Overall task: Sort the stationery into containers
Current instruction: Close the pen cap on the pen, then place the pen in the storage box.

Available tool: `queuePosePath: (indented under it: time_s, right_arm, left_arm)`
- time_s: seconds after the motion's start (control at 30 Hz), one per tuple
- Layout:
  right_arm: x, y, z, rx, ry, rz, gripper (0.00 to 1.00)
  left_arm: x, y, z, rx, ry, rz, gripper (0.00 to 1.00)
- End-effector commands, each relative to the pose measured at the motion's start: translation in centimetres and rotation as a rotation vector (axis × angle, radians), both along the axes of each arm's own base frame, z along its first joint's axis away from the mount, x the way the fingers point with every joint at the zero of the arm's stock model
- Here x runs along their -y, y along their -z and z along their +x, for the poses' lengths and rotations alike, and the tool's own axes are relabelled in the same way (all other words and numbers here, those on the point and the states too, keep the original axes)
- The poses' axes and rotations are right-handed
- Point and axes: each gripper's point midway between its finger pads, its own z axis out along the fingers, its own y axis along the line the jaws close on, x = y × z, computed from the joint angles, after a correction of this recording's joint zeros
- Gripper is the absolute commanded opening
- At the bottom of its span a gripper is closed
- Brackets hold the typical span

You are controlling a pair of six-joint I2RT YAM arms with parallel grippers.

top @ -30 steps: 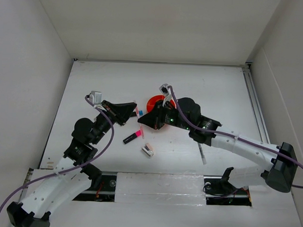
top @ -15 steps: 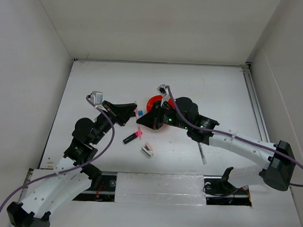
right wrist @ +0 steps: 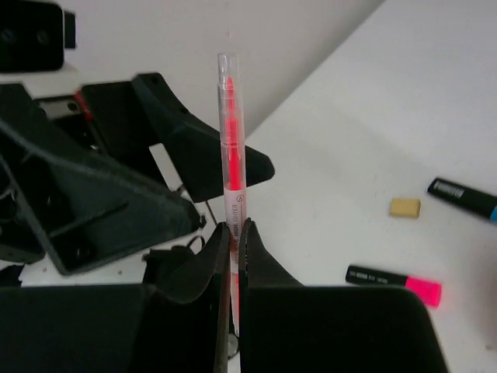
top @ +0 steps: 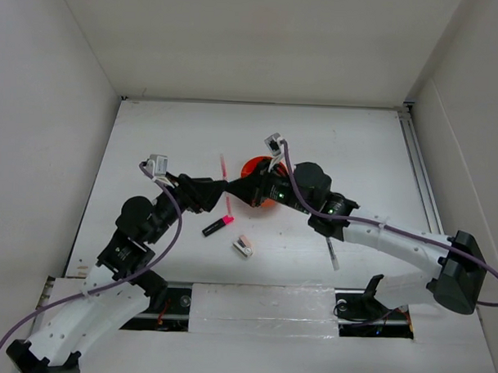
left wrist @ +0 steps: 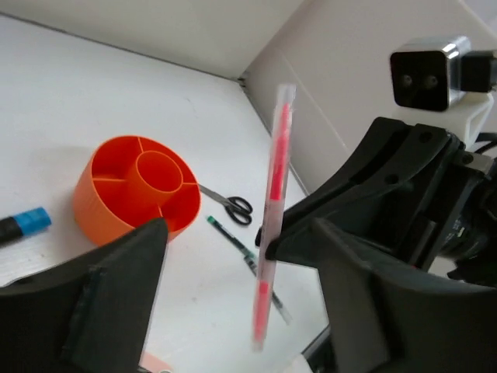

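Note:
A pink pen [right wrist: 231, 167] is held nearly level above the table, pointing front to back, and my right gripper [right wrist: 233, 227] is shut on its front half. My left gripper [left wrist: 239, 233] is open, its fingers [left wrist: 124, 287] either side of the pen [left wrist: 273, 194] without touching it. From above, both grippers meet at the pen [top: 227, 194], just left of the orange organiser [top: 253, 164], which the right arm mostly covers. The organiser [left wrist: 116, 194] has wedge compartments round a central cup. On the table lie a pink-capped marker [top: 218, 226], a blue-capped marker [right wrist: 463, 196], a tan eraser [right wrist: 404, 207] and scissors [left wrist: 231, 203].
A small pink-white clip-like piece [top: 244, 247] lies near the front edge. A thin black pen [top: 332, 255] lies under the right forearm, beside the scissors. White walls close the table at the left, back and right.
My left gripper has opened and let go of the pink pen. The right gripper now holds it alone.

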Motion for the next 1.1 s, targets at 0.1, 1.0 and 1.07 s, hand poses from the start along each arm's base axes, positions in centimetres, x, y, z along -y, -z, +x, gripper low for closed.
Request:
queuePosePath:
  time_s: [0.1, 1.0, 1.07]
  right_arm:
    - [-0.7, -1.8, 1.0, 0.085, 0.045, 0.085, 0.00]
    - [9.3, 1.0, 15.2, 0.593, 0.306, 0.058, 0.00]
    - [9.7, 0.9, 15.7, 0.615, 0.308, 0.067, 0.00]
  left_arm:
    - [-2.9, -6.7, -0.4, 0.077, -0.130, -0.099, 1.00]
    - [-7.7, 3.4, 1.2, -0.288, -0.382, 0.339, 1.00]
    - [-7.4, 3.2, 1.2, -0.279, -0.363, 0.338, 1.00]
